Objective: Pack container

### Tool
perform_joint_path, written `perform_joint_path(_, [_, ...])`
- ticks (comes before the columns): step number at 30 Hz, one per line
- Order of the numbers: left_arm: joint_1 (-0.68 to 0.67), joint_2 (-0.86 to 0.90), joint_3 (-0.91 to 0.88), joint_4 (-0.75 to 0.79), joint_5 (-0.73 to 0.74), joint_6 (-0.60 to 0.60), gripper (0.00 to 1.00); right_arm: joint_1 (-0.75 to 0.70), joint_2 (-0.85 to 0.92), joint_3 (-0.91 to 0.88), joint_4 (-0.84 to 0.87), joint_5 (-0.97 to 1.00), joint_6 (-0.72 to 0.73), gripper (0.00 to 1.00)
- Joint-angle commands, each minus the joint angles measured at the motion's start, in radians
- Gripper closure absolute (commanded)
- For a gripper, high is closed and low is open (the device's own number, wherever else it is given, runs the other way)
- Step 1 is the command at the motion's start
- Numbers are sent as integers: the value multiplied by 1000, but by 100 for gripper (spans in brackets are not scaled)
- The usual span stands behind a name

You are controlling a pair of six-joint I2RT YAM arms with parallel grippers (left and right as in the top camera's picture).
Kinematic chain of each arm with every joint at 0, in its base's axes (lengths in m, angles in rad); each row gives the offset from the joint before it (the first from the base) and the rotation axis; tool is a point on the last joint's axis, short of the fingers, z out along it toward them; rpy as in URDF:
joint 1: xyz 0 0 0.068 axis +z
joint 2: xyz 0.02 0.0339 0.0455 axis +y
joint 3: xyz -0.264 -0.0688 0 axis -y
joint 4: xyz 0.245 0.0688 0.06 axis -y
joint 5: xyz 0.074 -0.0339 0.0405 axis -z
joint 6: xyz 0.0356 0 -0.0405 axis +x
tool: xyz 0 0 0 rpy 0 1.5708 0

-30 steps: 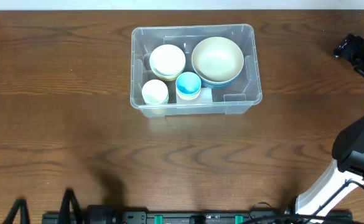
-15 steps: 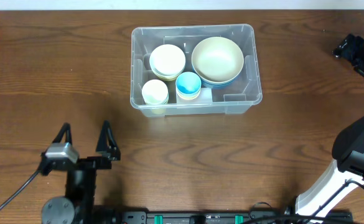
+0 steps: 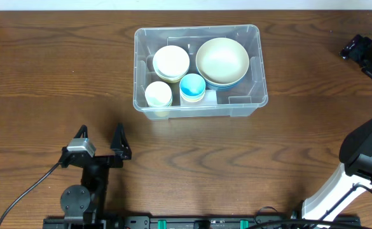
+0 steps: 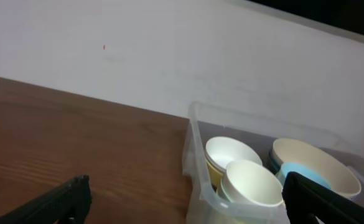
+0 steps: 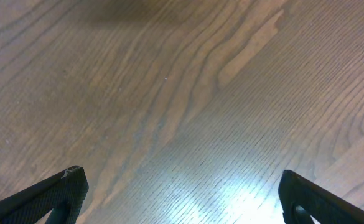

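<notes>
The clear plastic container (image 3: 255, 70) stands at the table's upper middle. Inside are a cream bowl on a blue one (image 3: 222, 62), a stack of pale bowls (image 3: 171, 62), a white cup (image 3: 158, 94) and a blue cup (image 3: 192, 86). My left gripper (image 3: 100, 141) is open and empty, on the near side of the container and to its left, pointing toward it. The left wrist view shows the container's corner (image 4: 197, 168) and the white cup (image 4: 251, 185) between the wide-spread fingertips (image 4: 63, 198). My right gripper (image 3: 362, 52) is at the far right edge, open over bare wood, fingertips (image 5: 51, 193) wide apart.
Brown wooden table (image 3: 58, 76) all around. The right arm's black and white base (image 3: 357, 165) stands at the lower right. A black rail (image 3: 211, 222) runs along the front edge. A white wall (image 4: 169, 56) is behind the table.
My left arm has come into view from the bottom edge and moved up and to the right, toward the container. The right arm and the container's contents have not moved.
</notes>
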Motion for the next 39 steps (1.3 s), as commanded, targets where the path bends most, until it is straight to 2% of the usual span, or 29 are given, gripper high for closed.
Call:
perform_joint_path(1, [2, -10, -29, 14, 24, -9, 2, 7, -15, 3, 2, 8, 18, 1])
perform_joint_path(14, [-8, -10, -153, 8, 26, -10, 2, 7, -15, 3, 2, 8, 18, 1])
perform_joint_path(39, [-7, -7, -151, -11, 20, 2, 2, 7, -15, 3, 2, 8, 18, 1])
